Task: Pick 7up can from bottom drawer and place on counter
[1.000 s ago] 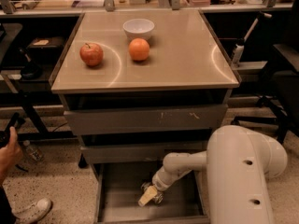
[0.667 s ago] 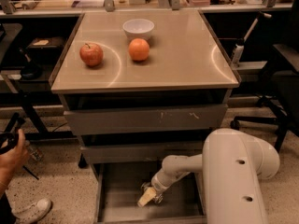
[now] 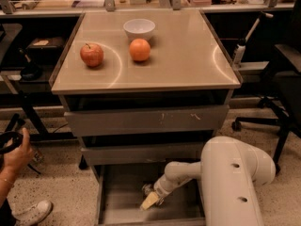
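The gripper (image 3: 150,200) is sitting low in the bottom drawer (image 3: 120,194) — grip unreadable. The 7up can is seemingly hiding just beneath it.

No text, label, brand, number or sign can be read in this view. The table (image 3: 188,55), the grey drawer fronts and the white arm (image 3: 235,173) are seen as unlettered surfaces. Boxes and papers on the back bench (image 3: 61,1) are too blurred for any lettering to be made out. The gripper (image 3: 150,199) is located low inside the open bottom drawer (image 3: 117,197); no marking is legible on it.
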`<action>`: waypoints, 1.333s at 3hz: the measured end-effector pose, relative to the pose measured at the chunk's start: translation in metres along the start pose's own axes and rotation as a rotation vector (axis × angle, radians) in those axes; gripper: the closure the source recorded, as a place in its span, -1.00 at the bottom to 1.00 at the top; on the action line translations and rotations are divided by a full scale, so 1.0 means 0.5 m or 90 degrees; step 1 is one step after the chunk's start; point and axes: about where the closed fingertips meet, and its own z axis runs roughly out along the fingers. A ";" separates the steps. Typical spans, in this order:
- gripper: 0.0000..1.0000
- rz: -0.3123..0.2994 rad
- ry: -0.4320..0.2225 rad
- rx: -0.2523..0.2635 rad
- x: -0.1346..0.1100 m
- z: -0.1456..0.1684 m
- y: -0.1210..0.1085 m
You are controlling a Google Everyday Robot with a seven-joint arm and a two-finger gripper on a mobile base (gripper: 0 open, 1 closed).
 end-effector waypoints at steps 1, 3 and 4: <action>-1.00 0.003 -0.005 0.003 0.005 0.021 -0.016; -1.00 0.012 -0.022 -0.005 0.025 0.098 -0.043; -0.60 0.012 -0.022 -0.005 0.025 0.099 -0.043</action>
